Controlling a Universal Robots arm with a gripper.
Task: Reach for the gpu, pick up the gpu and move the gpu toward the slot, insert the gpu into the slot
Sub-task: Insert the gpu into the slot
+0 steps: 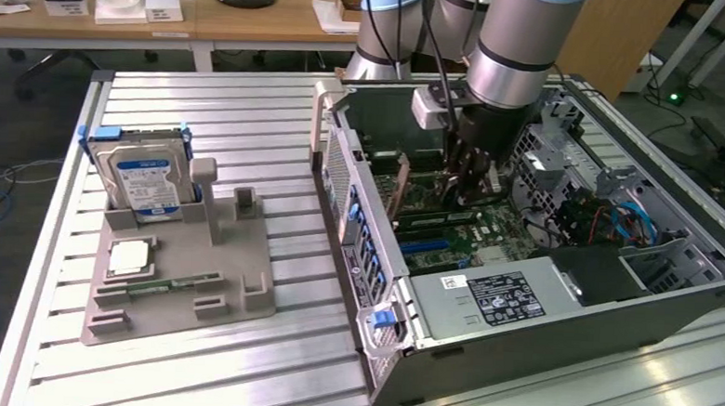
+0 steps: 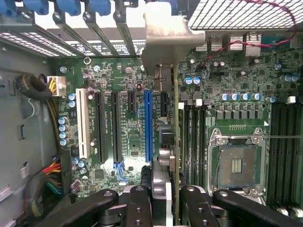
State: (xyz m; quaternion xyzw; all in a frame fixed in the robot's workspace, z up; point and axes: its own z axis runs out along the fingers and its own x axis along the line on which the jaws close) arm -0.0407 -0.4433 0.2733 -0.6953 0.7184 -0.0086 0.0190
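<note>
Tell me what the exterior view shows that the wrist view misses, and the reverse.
Exterior only: the hard drive upright in the grey holder on the table, beside the computer case.
Wrist only: the processor socket and the card's metal bracket.
Both: the gripper holding the card edgewise above the motherboard.

Green gpu [image 2: 176, 142] edge-on, upright over motherboard, beside blue slot [image 2: 148, 125]

Ribbed matt aluminium table [image 1: 219, 102], glossy green gpu [image 2: 176, 123] (pale metal bracket), blue plastic slot [image 2: 148, 125]
</note>
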